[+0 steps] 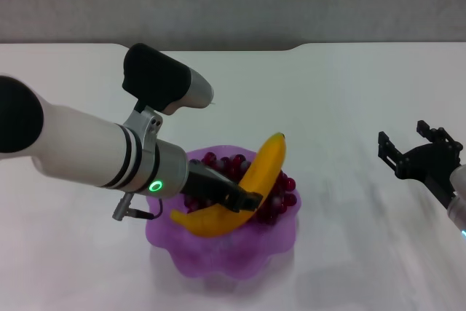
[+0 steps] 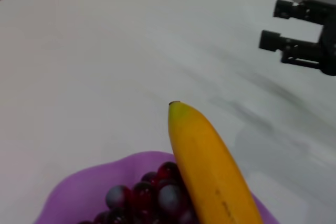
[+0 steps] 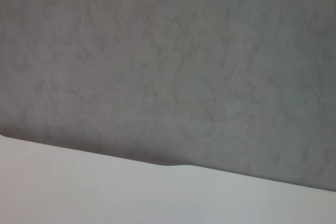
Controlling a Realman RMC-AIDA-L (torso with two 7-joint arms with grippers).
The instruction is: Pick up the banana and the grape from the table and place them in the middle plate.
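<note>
No readable text, labels, brands or numbers in any view. Only sign: a small green ring light [image 1: 155,186] glowing on the left arm's wrist, behind its fingers. Faint dark specks on the banana [image 2: 212,174] skin, not lettering.

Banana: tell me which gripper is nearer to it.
Left. The left gripper is at the banana over the middle plate; the right gripper hangs far off beside it.

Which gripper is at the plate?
The left gripper, at the banana over the grapes in the plate; the right gripper hangs aside, open.
</note>
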